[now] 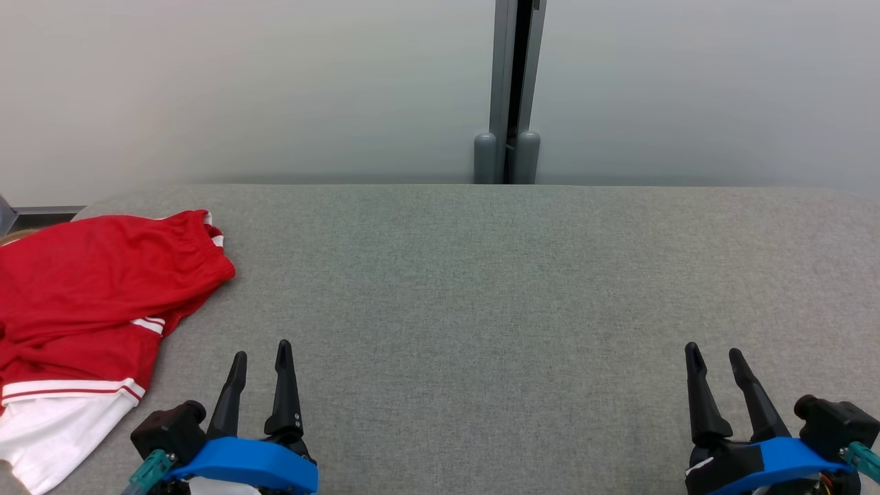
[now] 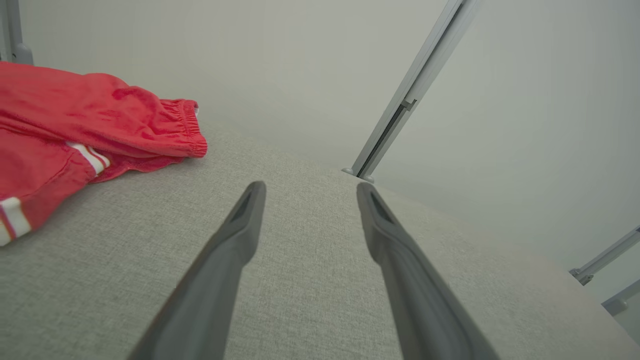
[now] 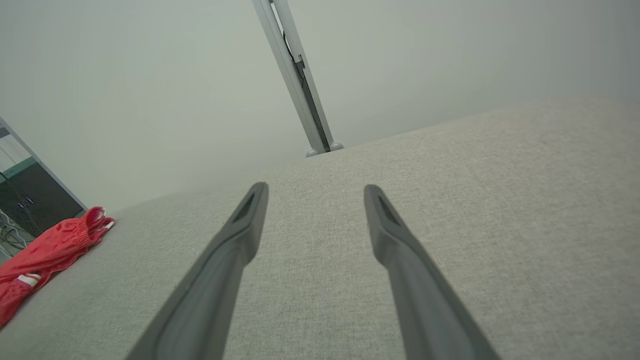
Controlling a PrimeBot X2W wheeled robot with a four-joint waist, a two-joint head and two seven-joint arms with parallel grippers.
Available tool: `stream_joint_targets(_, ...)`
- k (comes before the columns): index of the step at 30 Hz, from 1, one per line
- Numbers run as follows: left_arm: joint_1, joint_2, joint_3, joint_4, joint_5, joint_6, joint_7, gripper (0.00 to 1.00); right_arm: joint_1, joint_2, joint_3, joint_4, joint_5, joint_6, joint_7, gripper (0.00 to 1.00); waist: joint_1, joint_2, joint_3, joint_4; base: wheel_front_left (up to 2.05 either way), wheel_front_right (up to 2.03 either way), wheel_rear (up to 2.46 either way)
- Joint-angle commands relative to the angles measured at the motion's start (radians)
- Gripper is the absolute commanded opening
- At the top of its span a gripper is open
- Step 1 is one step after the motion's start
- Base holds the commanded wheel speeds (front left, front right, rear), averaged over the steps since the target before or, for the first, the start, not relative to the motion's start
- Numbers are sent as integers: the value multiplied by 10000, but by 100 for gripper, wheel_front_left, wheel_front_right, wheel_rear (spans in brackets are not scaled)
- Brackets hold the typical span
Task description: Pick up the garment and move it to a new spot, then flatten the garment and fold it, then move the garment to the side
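The red shorts (image 1: 89, 289) lie bunched up at the left edge of the picture, on the gray desk (image 1: 481, 289). A white bit sits under them; I cannot tell if it is part of the shorts. The left claw (image 1: 261, 348) waits at the lower left, just beside the shorts, fingers apart and holding nothing. The right claw (image 1: 713, 349) waits at the lower right, also apart and holding nothing. I think they are ready to grab, and the bare middle gives room to flatten.
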Motion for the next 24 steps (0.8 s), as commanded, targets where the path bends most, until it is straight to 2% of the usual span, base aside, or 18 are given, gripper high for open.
stream_joint_targets(1, -120, 58, -56, -26, 237, 11, -106, 100, -46, -83, -30, -39, -261, 19, -111, 100, 0, 0, 0, 4, 0, 0, 0)
stream_joint_targets(24, -279, 59, -380, 776, 1651, 87, -600, 100, -44, -100, -91, 159, -2362, 24, -610, 100, 0, 0, -4, 79, 0, 0, 0)
